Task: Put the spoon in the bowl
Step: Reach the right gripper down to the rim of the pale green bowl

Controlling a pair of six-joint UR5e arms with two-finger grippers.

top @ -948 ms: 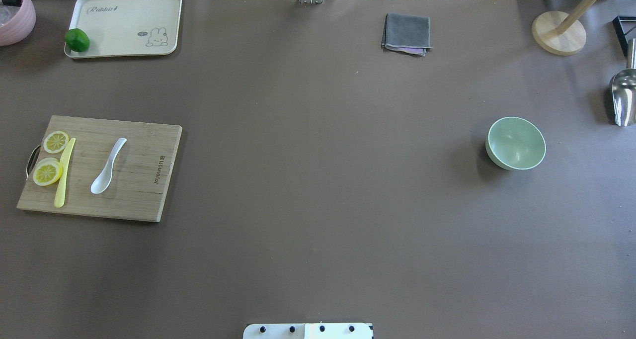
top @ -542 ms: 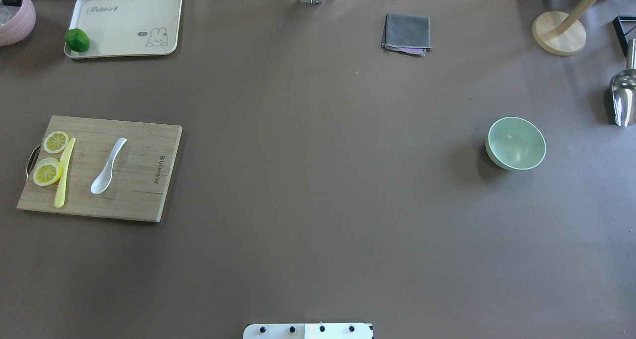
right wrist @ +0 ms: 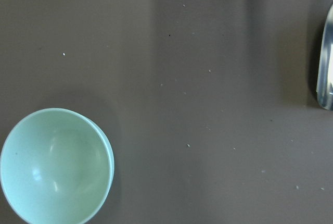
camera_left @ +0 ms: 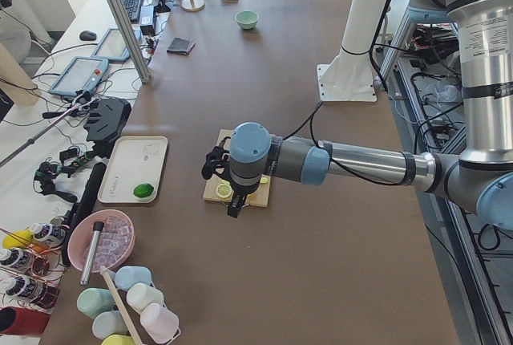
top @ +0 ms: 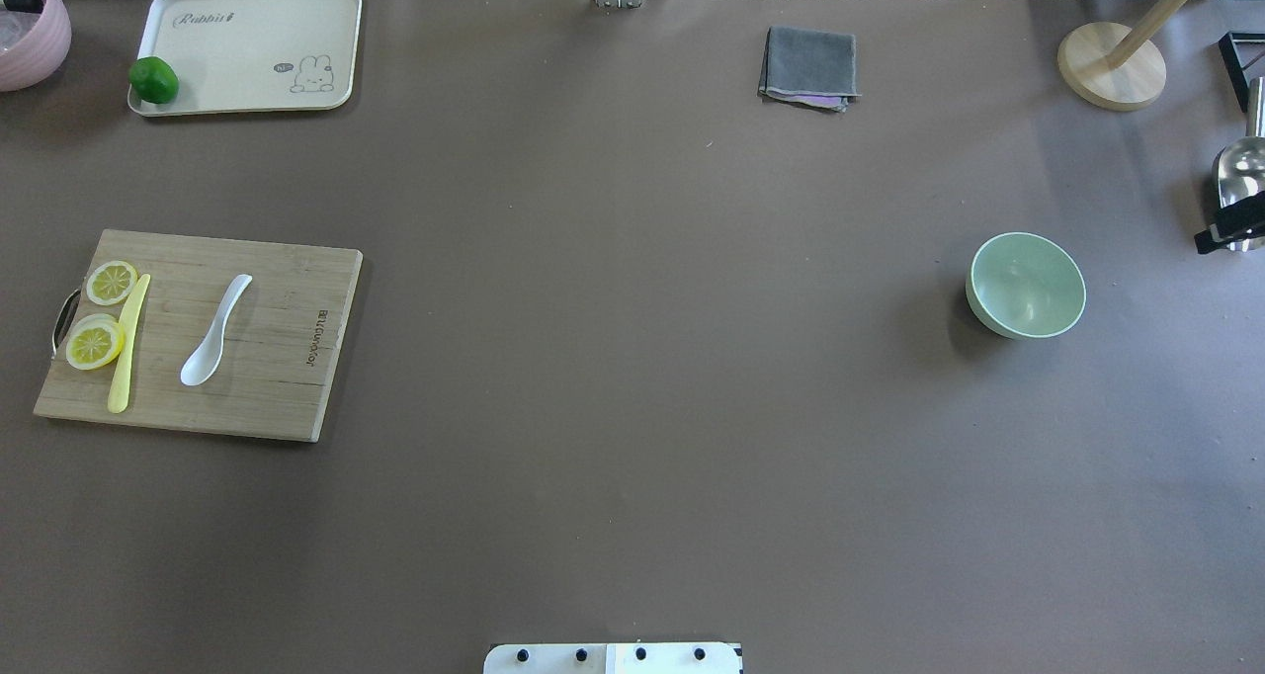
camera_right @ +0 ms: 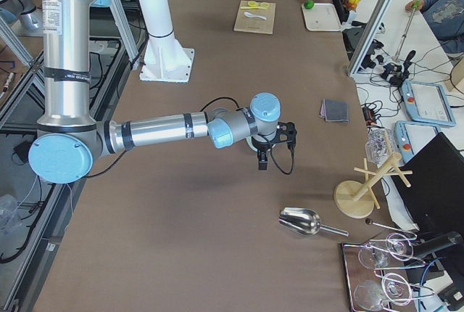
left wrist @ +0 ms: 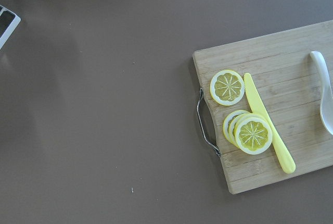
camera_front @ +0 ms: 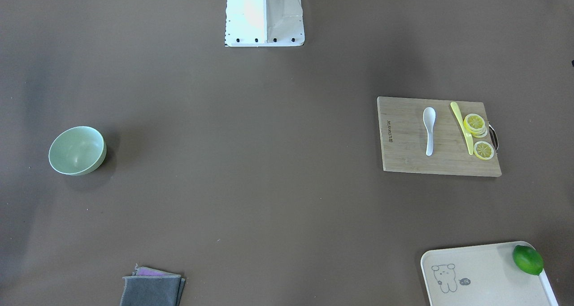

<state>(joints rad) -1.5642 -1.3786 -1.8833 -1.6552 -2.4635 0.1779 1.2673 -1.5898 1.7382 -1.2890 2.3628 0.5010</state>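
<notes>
Small white oval-scooped soup spoon (top: 219, 326) is being supported by bamboo board (top: 282, 358); slim yellow knife (top: 128, 343) nearby is not being reached for. Opening of left gripper (camera_left: 233, 209) and right gripper (camera_right: 262, 164) cannot be told.

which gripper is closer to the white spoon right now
Left. The left gripper hangs by the cutting board's handle end, near the spoon; the right gripper is across the table by the mint-green bowl.

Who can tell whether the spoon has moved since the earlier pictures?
No. The spoon still lies at the same place on the cutting board, beside the knife.
</notes>
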